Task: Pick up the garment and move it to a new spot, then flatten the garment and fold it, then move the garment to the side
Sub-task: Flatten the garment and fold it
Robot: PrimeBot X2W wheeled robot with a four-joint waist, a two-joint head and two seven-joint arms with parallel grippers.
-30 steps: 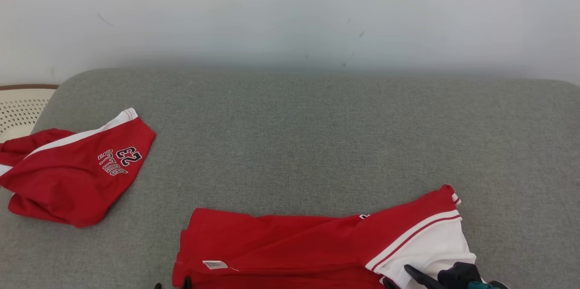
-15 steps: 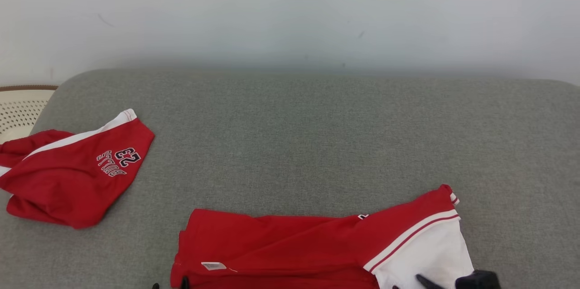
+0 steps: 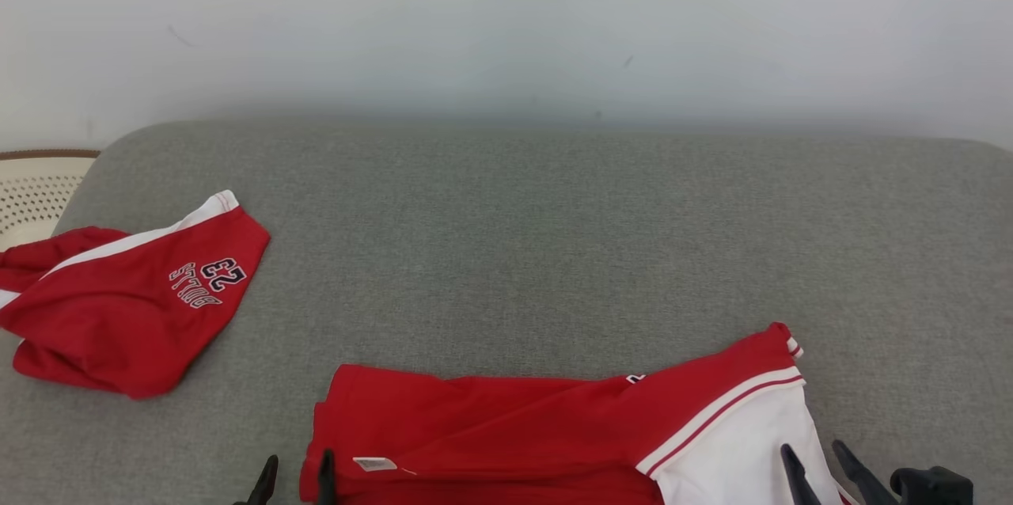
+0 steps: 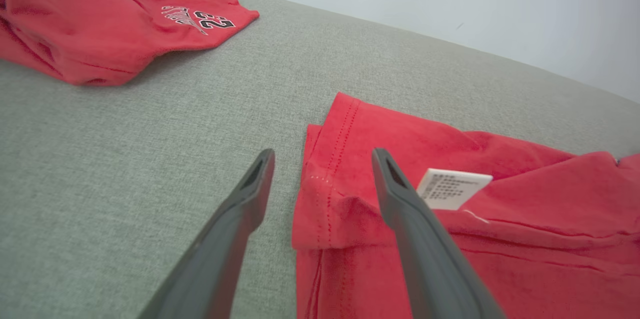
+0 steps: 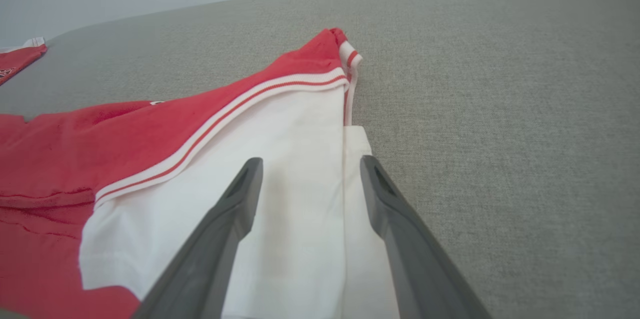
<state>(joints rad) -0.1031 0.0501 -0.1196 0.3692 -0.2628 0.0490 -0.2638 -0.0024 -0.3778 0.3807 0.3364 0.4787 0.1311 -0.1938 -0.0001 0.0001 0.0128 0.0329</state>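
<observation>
Right gripper has shifted rightward, wide over the red-and-white fabric garment; left gripper wide too. Crumpled red cloth piece reads "BULLS 23".

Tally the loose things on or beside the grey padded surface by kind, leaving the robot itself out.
Red garments: 2
Cream perforated basket: 1
Total: 3

Team lettering on red cloth
"BULLS" and "23", upside down, on the left red garment; the lower garment carries a white tag, illegible.
</observation>
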